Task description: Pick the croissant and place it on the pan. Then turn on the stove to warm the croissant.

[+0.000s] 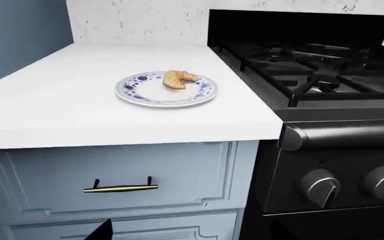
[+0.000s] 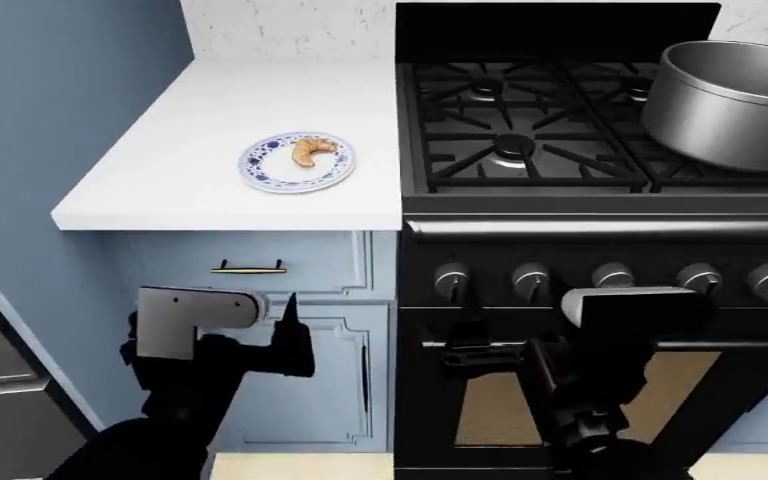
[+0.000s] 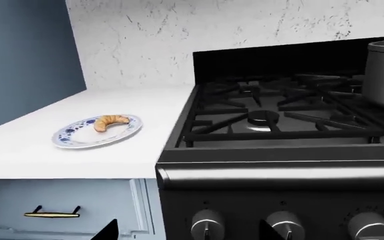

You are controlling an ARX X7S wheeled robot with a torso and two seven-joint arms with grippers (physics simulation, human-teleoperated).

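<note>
Left gripper (image 2: pixel 287 335), near you, jaw gap indiscernible. Small golden-brown croissant (image 2: pixel 309 151) lies at its 12 o'clock, long axis toward 1 o'clock. Right gripper (image 2: pixel 491 355), likewise indiscernible, sits about equally near.

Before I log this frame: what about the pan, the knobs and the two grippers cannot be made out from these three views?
- pan: the head view's right edge cuts it off; handle and inside unseen. The right wrist view shows only a sliver.
- stove knobs: markings too small to read in every view.
- left gripper: head view shows one dark fingertip, so its opening is unclear.
- right gripper: dark against the oven door, fingers unclear.
</note>
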